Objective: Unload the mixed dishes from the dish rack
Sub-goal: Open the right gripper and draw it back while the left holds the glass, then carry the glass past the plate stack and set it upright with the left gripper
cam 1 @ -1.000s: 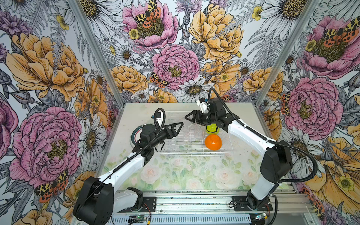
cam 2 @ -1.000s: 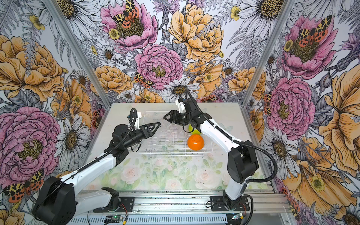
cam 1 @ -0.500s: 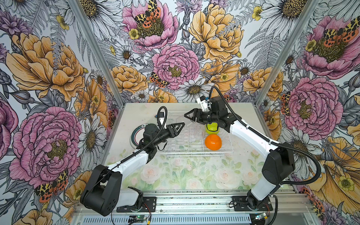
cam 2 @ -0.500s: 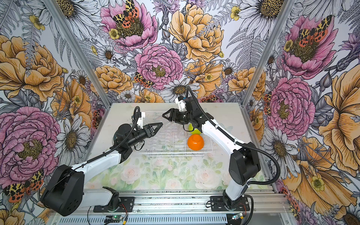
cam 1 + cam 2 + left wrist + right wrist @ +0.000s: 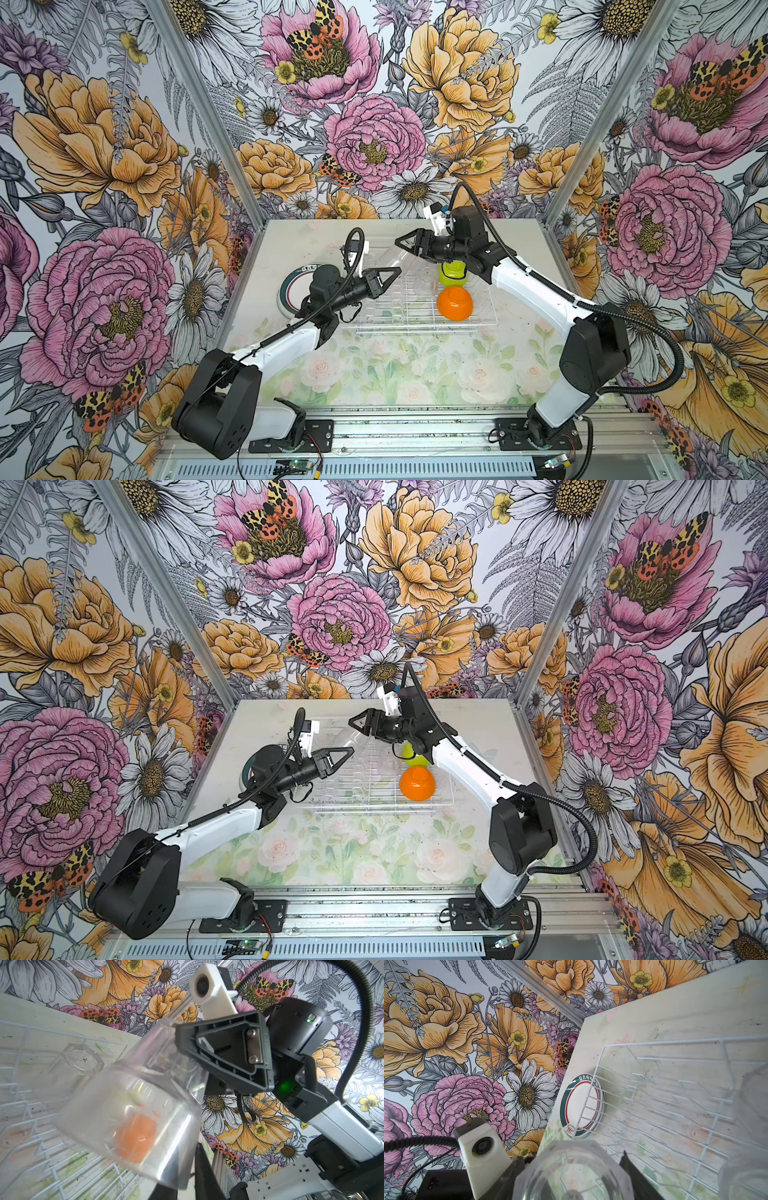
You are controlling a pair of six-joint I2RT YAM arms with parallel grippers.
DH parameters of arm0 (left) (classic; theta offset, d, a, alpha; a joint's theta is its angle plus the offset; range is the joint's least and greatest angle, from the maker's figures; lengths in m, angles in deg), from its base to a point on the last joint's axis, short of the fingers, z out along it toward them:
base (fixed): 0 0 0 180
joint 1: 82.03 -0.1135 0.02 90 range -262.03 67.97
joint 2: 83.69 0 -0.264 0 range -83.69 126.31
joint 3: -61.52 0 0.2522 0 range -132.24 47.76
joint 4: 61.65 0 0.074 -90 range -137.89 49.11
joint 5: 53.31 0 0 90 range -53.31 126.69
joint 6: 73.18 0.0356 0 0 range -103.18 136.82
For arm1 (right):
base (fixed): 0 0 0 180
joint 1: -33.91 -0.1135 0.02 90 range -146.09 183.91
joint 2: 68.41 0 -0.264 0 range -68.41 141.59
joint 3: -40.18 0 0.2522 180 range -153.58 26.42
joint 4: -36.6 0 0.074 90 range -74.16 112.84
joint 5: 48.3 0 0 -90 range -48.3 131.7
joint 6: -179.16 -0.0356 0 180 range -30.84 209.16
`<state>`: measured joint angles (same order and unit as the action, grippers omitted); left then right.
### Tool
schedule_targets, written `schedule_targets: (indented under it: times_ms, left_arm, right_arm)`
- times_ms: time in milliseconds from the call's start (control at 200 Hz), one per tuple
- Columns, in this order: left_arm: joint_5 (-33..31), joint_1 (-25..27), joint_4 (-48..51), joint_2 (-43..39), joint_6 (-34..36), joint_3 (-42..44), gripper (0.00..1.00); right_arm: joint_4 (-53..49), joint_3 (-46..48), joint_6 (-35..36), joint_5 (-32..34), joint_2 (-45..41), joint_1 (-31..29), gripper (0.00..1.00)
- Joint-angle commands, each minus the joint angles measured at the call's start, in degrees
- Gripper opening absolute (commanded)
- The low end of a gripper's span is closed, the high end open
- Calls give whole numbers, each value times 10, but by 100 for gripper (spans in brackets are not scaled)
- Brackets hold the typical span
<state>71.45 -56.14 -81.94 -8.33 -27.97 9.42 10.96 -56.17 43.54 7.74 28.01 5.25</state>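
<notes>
So both arms met over the dish rack (image 5: 478,322), which sat toward the back of the table (image 5: 374,374). The right fingers (image 5: 419,249) were clamped on the base end of a clear tumbler (image 5: 395,258). It was held up above the rack and tilted, mouth pointing at the other arm. In the right wrist view you could see a dark finger on either side of the tumbler's faceted bottom (image 5: 571,1167).

The left fingers (image 5: 386,276) were nearly pressed together right at the mouth end. In the left wrist view they (image 5: 204,1172) looked pinched on the rim wall of the same tumbler (image 5: 128,1109), one inside and one outside. So it was gripped from both ends, not touching the wires.

Rest of the stuff:
- a second tumbler (image 5: 83,1061) stood upside down inside the rack, base up
- an orange bowl (image 5: 455,304) was upside down in the right part of the rack, near its front edge
- a lime-green bowl (image 5: 452,277) was just behind the orange one, also in the rack and partly hidden under the right arm
- a plate with a teal-and-red rim (image 5: 581,1105) lay flat on the table just beside the rack's left end. In both top views the left arm covered a good part of it (image 5: 247,771).

The plate slots in the middle of the rack (image 5: 361,783) were just bare wire.
</notes>
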Motion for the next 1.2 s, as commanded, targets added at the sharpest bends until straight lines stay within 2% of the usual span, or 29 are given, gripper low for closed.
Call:
schedule_targets:
  times_ms: [0,315,505,736,881,1056,1116,1196]
  left_arm:
    - [-52,-4,36,-23,52,-33,0]
    - [-141,-2,108,-65,85,-31,0]
    - [-156,-3,145,-70,100,-49,0]
    - [-194,-3,215,-65,129,-78,0]
    - [-272,-9,334,-53,189,-140,0]
    - [-399,-55,428,-4,246,-217,0]
    - [-395,-92,445,25,239,-243,0]
    - [-358,-149,461,73,216,-276,0]
  right_arm:
    - [-16,18,12,-11,-18,-16,64]
    - [-8,37,15,4,-33,-13,79]
    - [-5,52,15,12,-44,-9,85]
    - [-6,83,24,62,-80,8,86]
    - [-9,117,41,110,-108,20,86]
    - [-10,159,52,128,-125,35,85]
    - [-11,175,51,131,-132,39,85]
    - [-11,200,52,147,-148,42,85]
